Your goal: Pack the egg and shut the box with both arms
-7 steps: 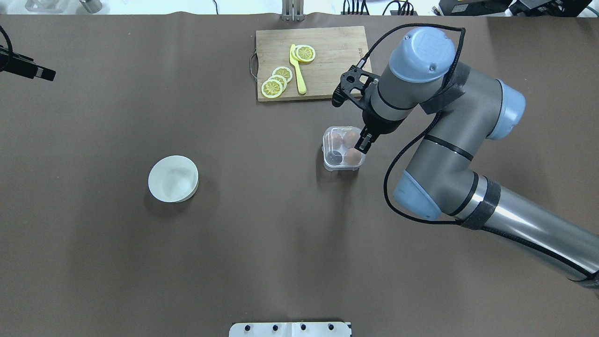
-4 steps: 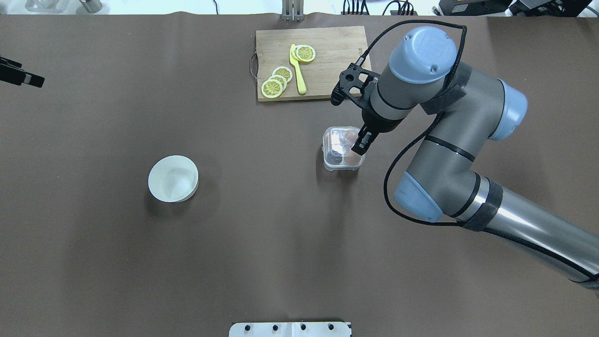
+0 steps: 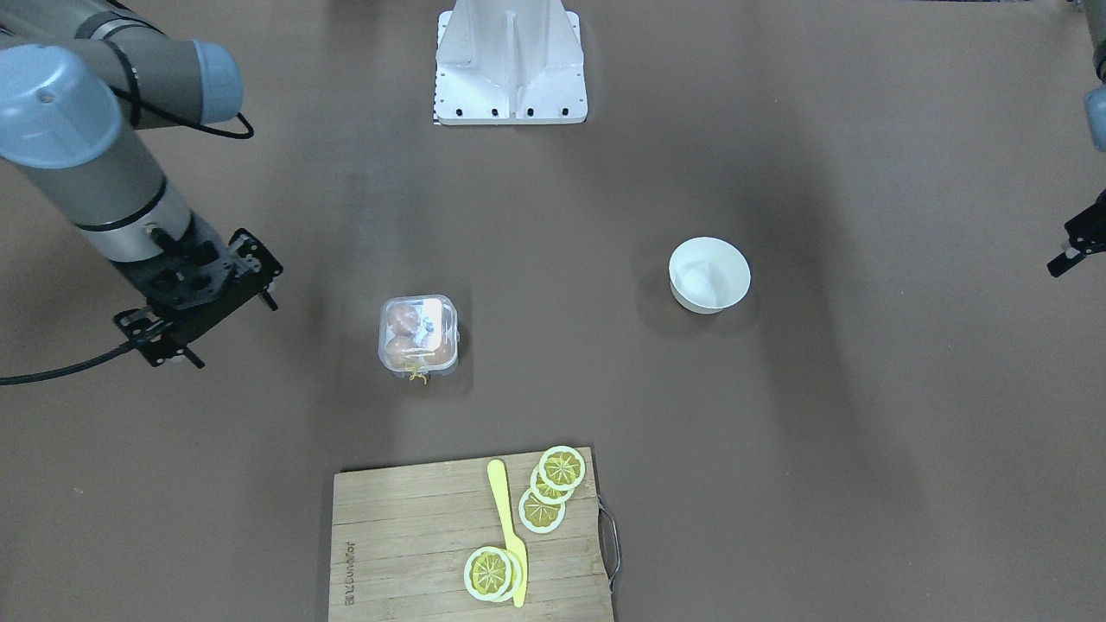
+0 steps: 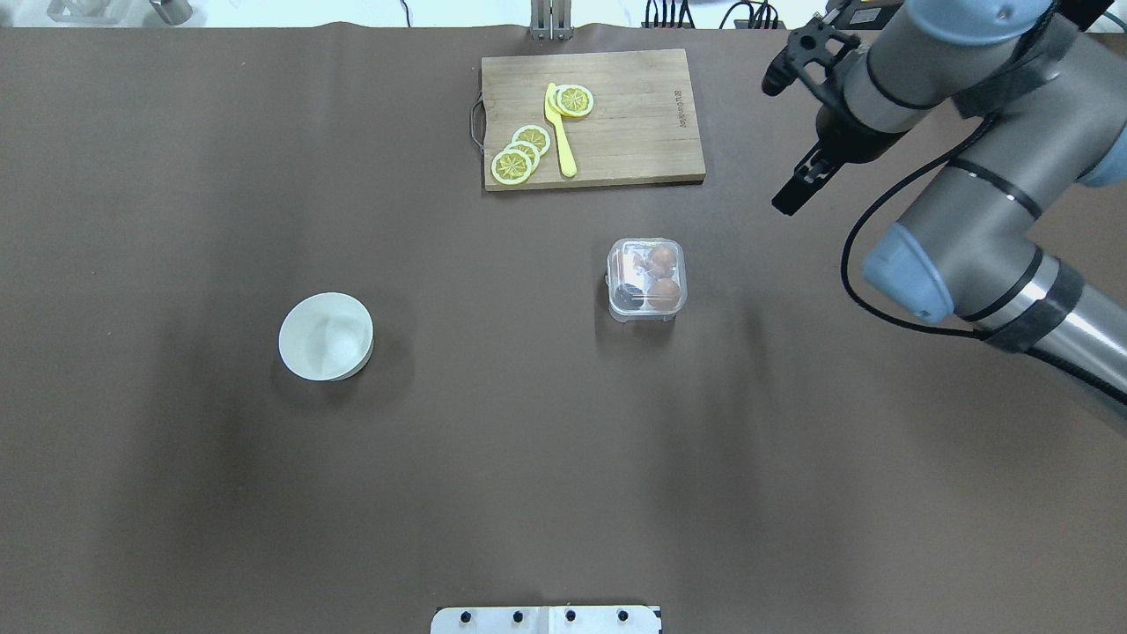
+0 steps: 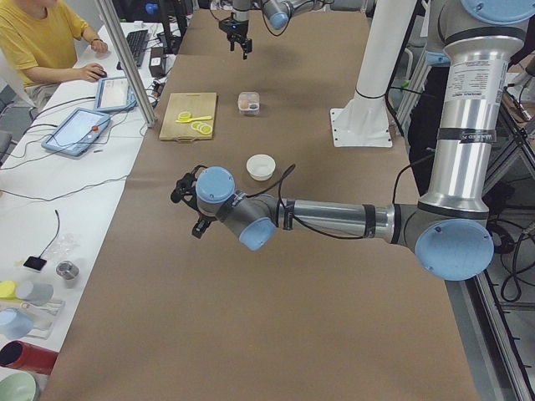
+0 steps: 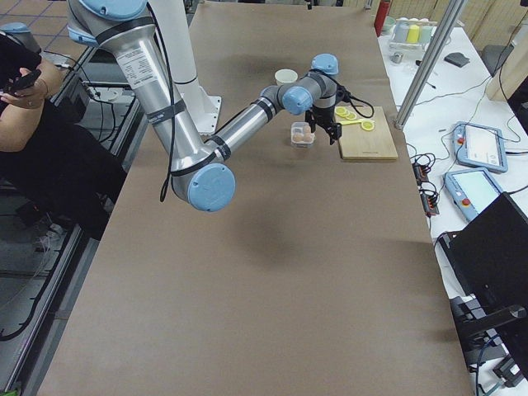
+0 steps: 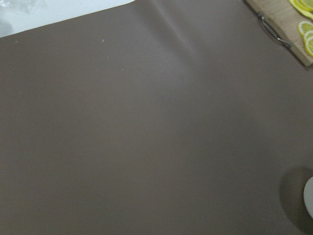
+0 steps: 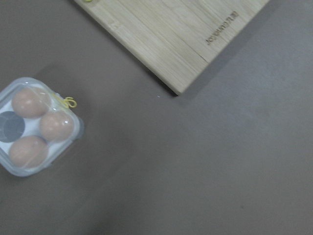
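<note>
The clear box point(image 4: 646, 280) stands mid-table with its lid down; it also shows in the front view point(image 3: 418, 335) and the right wrist view point(image 8: 39, 127). Three brown eggs lie in it point(image 8: 56, 126), alike, so I cannot tell which is the task's egg. The fourth cell shows a dark round patch point(image 8: 11, 126). A yellow string point(image 8: 68, 102) hangs at its far side. My right gripper point(image 4: 786, 197) hangs empty above the table, right of and beyond the box, its fingers wide open. My left gripper point(image 3: 1070, 250) is far off at the table's left end; it is open.
A white bowl point(image 4: 326, 336) stands left of centre. A wooden cutting board point(image 4: 634, 114) with lemon slices point(image 4: 513, 165) and a yellow knife point(image 4: 561, 132) lies at the far edge, just beyond the box. The white robot base point(image 3: 510, 65) is at the near edge.
My right gripper has left the box and moved up and away to the far right. The left gripper has slid out of the overhead view on the left. The box stays put.
</note>
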{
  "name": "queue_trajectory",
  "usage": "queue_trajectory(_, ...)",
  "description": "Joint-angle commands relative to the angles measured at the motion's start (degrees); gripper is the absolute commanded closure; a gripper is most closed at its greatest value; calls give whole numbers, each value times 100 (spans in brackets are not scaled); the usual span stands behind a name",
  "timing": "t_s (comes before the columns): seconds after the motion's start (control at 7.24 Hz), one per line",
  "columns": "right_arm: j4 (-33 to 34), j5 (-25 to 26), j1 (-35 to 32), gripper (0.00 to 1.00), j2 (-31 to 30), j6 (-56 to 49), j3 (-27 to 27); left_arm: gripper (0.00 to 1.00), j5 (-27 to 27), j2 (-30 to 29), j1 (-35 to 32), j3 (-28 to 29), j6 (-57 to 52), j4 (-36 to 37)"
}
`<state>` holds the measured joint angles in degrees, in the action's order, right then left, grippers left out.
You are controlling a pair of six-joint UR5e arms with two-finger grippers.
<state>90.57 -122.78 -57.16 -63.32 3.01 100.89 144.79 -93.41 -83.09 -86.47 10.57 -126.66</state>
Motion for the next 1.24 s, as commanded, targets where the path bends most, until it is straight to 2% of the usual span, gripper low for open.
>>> queue_trajectory(0.0, 13, -500, -890, 0, -530, -19, 36, 3, -3, 25, -547, 201, -1043, 1557)
queue_trajectory(0.28, 30, -536, -1558, 0, -882, -37, 53, 3, -48, 16, -734, 218, -1627, 2398)
queue_trajectory(0.55, 424, -449, -2016, 0, -1076, -37, -287, 2, -56, 25, -691, 376, -1619, 2436)
queue_trajectory(0.83, 479, -658, -2256, 0, -1147, -37, -805, 2, -56, 60, -708, 359, -1628, 2419)
queue_trajectory(1.1, 470, -1009, -2300, 0, -1226, -28, -1045, 2, -170, 51, -700, 341, -1628, 2410)
